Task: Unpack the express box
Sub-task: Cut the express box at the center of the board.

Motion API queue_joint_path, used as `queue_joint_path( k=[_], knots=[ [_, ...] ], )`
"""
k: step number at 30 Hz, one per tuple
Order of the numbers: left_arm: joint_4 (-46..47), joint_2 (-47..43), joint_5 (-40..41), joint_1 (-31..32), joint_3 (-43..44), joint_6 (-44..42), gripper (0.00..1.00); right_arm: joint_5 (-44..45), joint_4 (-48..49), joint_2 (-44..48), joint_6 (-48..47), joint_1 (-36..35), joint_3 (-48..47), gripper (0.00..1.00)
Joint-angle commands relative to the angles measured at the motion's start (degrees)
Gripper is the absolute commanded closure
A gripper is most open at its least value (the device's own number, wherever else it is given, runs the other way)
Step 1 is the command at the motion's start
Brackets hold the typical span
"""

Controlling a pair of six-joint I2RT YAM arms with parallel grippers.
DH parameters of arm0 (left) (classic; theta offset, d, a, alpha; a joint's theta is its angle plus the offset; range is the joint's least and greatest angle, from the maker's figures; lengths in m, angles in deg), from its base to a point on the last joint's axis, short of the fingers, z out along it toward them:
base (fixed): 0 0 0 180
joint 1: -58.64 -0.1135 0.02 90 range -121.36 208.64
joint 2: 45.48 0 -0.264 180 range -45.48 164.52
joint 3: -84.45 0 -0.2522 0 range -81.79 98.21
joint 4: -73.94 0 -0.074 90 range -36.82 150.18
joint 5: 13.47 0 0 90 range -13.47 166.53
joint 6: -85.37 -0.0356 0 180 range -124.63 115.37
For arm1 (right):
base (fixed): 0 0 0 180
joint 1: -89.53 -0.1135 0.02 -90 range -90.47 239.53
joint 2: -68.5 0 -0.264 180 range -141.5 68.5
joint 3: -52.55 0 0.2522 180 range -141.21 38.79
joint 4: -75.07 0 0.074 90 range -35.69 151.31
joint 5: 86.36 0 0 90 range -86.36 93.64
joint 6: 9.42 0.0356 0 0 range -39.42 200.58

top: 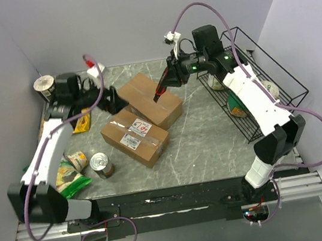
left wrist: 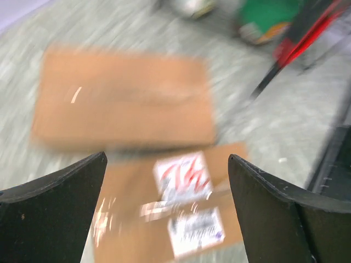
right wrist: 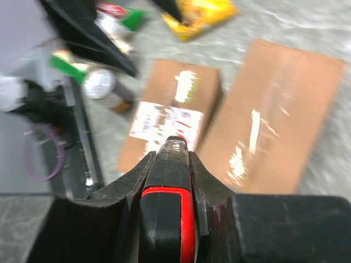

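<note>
The express box [top: 136, 135], brown cardboard with white shipping labels, lies mid-table; it shows blurred in the left wrist view [left wrist: 181, 219] and in the right wrist view [right wrist: 170, 118]. A second, plain cardboard box [top: 153, 100] lies just behind it. My right gripper [top: 173, 75] [right wrist: 171, 150] is shut on a red-and-black utility knife [top: 160, 91] [right wrist: 167, 208]. The knife's tip points down over the plain box; I cannot tell whether it touches. My left gripper [top: 111, 100] [left wrist: 167, 159] is open and holds nothing, hovering over the boxes' left ends.
A black wire basket [top: 283, 87] with groceries stands at the right. At the left are a tin can [top: 102, 164], green snack bags [top: 72, 176], a yellow bag [top: 81, 121] and a cup [top: 45, 86]. Walls close in behind and on both sides.
</note>
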Motion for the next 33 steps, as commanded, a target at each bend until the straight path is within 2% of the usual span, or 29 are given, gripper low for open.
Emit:
queue_joint_path(
  k=[1, 3, 4, 7, 8, 10, 12, 17, 18, 20, 21, 23, 25, 26, 30, 33],
  knots=[
    [-2.4, -8.7, 17.8, -0.3, -11.2, -2.0, 0.02, 8.6, 7.6, 7.2, 0.5, -0.6, 5.2, 1.00],
    [-2.2, -10.3, 21.6, -1.2, -13.6, -0.6, 0.02, 13.4, 14.9, 10.7, 6.2, -1.5, 11.8, 1.00],
    [-2.4, -10.4, 22.8, -2.9, -14.9, 0.2, 0.01, 15.8, 23.8, 14.6, 8.2, -1.9, 18.9, 1.00],
    [-3.4, -9.9, 23.1, -6.0, -16.1, 3.0, 0.01, 11.5, 33.5, 19.4, 6.6, -2.5, 26.6, 1.00],
    [-3.5, -9.7, 23.0, -6.7, -16.5, 3.9, 0.01, 11.4, 34.0, 19.7, 6.4, -3.1, 26.8, 1.00],
    [-3.6, -8.6, 22.8, -8.7, -17.4, 4.6, 0.02, 16.8, 32.4, 18.4, 6.1, -5.3, 23.6, 1.00],
    [-4.3, -6.3, 20.6, -10.2, -18.1, 5.1, 0.03, 20.2, 26.1, 15.2, 1.4, -8.2, 19.4, 1.00],
    [-4.7, -1.8, 14.0, -14.1, -20.1, 5.6, 0.06, 20.7, 18.6, 8.4, 0.3, -11.3, 9.1, 1.00],
    [-4.6, -0.6, 12.9, -14.9, -20.3, 5.9, 0.07, 23.8, 18.4, 6.2, 0.6, -12.9, 7.0, 1.00],
    [-4.2, 0.7, 11.2, -15.7, -21.0, 6.6, 0.08, 25.1, 20.7, 5.6, -0.1, -14.4, 8.1, 1.00],
    [-2.5, 1.5, 10.0, -16.2, -21.5, 6.6, 0.09, 26.2, 23.7, 5.6, -0.6, -15.4, 9.9, 0.94],
    [-1.3, 2.4, 8.5, -16.7, -22.6, 10.0, 0.09, 28.0, 26.8, 5.3, -1.8, -17.9, 11.4, 0.92],
    [-0.2, 4.1, 5.7, -16.7, -22.8, 10.4, 0.11, 30.8, 29.2, 4.0, -1.7, -19.7, 11.6, 1.00],
    [0.2, 4.6, 5.2, -16.7, -22.8, 11.1, 0.12, 32.9, 30.5, 3.7, -0.7, -20.2, 12.1, 1.00],
    [1.6, 7.1, 1.6, -16.9, -23.3, 12.5, 0.17, 42.4, 47.2, 5.2, -3.0, -24.4, 22.8, 1.00],
    [3.0, 7.7, -0.8, -16.8, -24.4, 14.6, 0.21, 43.6, 49.2, 2.5, -3.7, -26.3, 21.9, 1.00]
  ],
)
